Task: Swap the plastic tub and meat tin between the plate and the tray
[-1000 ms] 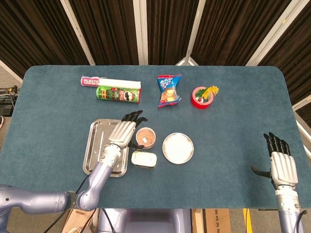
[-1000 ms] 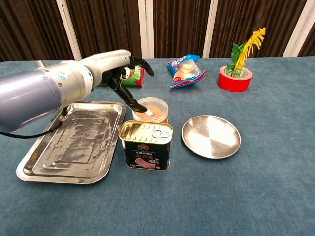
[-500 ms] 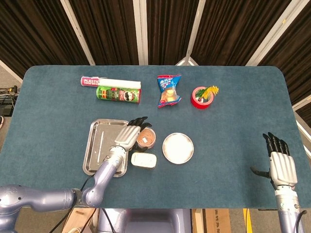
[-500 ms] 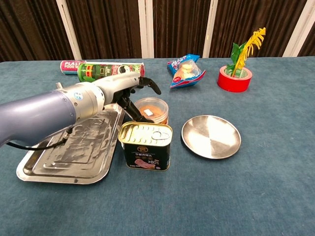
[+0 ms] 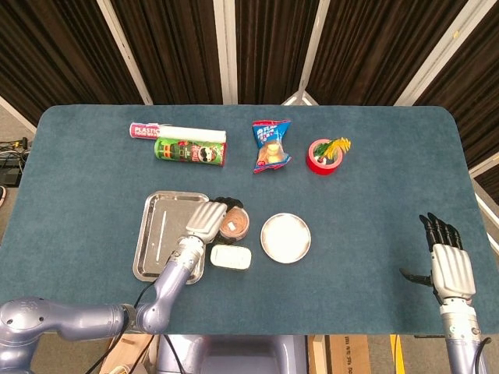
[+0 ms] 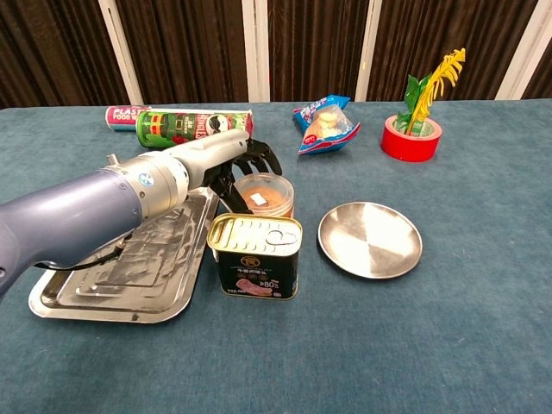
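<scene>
The plastic tub (image 5: 235, 226) (image 6: 264, 195) of brown paste stands on the cloth between the steel tray (image 5: 158, 234) (image 6: 129, 259) and the round steel plate (image 5: 285, 238) (image 6: 370, 239). Both tray and plate are bare. The meat tin (image 5: 231, 257) (image 6: 255, 257) stands on the cloth just in front of the tub. My left hand (image 5: 206, 220) (image 6: 222, 161) reaches over the tray's right rim, and its dark fingers wrap around the tub's far and left sides. My right hand (image 5: 448, 263) rests far right near the front edge, fingers straight and apart, holding nothing.
At the back left lie a green crisp can (image 5: 191, 150) (image 6: 194, 123) and a pink-and-white wrap box (image 5: 175, 131). A blue snack bag (image 5: 270, 146) (image 6: 323, 122) and a red tape roll with a yellow plant (image 5: 321, 156) (image 6: 411, 136) sit at the back centre.
My left hand has moved right and down from above the tray to the tub, and its fingers have curled around it. The right hand has hardly moved.
</scene>
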